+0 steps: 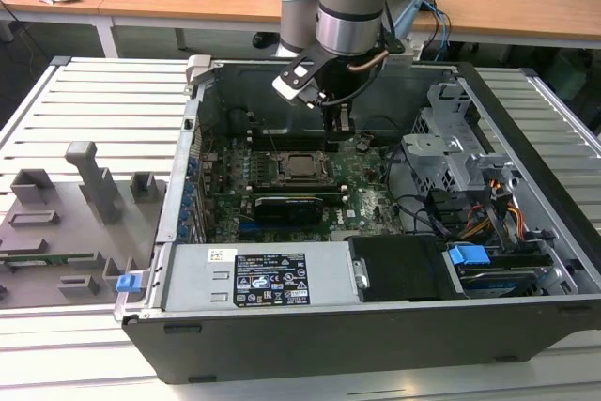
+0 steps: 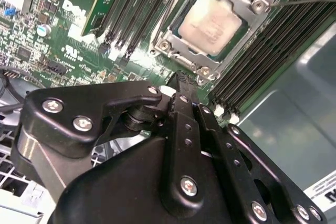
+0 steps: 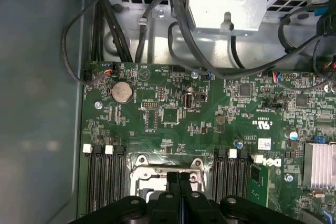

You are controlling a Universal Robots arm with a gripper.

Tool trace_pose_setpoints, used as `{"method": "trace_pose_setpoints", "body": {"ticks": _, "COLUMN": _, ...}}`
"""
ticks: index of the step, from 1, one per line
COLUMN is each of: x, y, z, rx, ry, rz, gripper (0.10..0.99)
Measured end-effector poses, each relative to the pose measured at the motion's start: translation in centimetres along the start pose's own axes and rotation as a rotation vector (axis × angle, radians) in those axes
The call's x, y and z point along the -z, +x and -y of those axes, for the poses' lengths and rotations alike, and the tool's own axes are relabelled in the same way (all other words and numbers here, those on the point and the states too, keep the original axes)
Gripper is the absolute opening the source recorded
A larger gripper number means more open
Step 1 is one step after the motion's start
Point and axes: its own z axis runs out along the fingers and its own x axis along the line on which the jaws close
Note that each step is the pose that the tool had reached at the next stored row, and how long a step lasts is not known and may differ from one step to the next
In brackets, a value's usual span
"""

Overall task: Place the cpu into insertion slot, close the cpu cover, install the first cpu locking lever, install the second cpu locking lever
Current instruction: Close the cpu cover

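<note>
Black two-finger gripper (image 2: 181, 80), pinched shut, hovers just beside the metal-edged square insertion slot (image 2: 167, 45); the flat silver cpu (image 2: 210, 22) lies seated straight beyond its tips.

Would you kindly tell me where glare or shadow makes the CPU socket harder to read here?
In the second wrist view, a pale sheen washes out the cpu and glints on the cpu cover; in the exterior view, the insertion slot sits in shade inside the case, near the gripper; in the first wrist view, the motherboard is evenly lit.
</note>
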Motion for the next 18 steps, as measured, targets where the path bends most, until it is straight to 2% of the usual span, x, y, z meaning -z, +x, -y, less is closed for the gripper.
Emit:
{"method": "trace_pose_setpoints", "body": {"ticks": 7, "x": -0.19, "y": 0.06, "z": 1.38, "rx": 0.0, "ry": 0.0, "rz": 0.0, "gripper": 0.106}}
{"method": "trace_pose_setpoints", "body": {"ticks": 11, "x": -0.28, "y": 0.08, "z": 1.83, "rx": 0.0, "ry": 0.0, "rz": 0.0, "gripper": 0.106}}
{"method": "trace_pose_setpoints", "body": {"ticks": 16, "x": -0.36, "y": 0.34, "z": 3.17, "rx": 0.0, "ry": 0.0, "rz": -0.0001, "gripper": 0.106}}
{"method": "trace_pose_setpoints", "body": {"ticks": 18, "x": -0.48, "y": 0.45, "z": 3.47, "rx": 0.008, "ry": 0.0, "rz": -0.0003, "gripper": 0.106}}
